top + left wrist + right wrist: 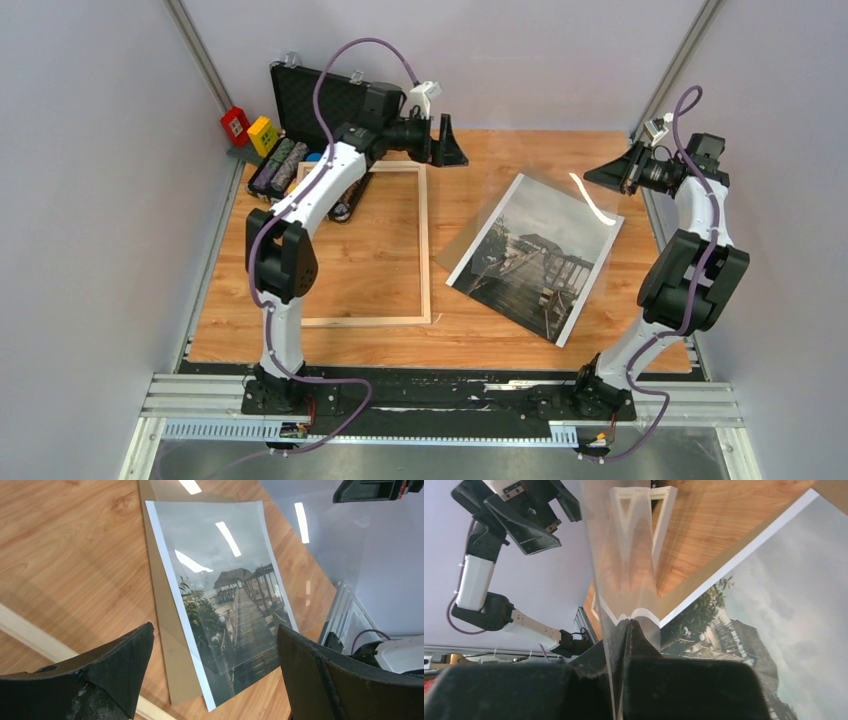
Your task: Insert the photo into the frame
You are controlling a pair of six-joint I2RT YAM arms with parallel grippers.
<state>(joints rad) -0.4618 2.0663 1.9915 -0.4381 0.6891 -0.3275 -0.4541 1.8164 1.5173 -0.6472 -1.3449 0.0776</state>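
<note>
The photo (535, 255) lies tilted on the table right of centre, on a brown backing board (167, 645); it also shows in the left wrist view (225, 595) and right wrist view (774, 605). The pale wood frame (425, 240) lies flat at centre left with no pane in it; one rail shows in the left wrist view (30, 630). My right gripper (605, 175) (629, 625) is shut on the edge of the clear pane (624, 555) (320, 545), holding it slanted above the photo. My left gripper (450, 140) (215, 670) is open and empty, above the table beyond the frame's far right corner.
A black hard case (320, 100) stands open at the back left, with dark cylinders (278, 165) in front of it. A red block (237, 125) and a yellow block (262, 133) sit beside it. Grey walls close in on both sides.
</note>
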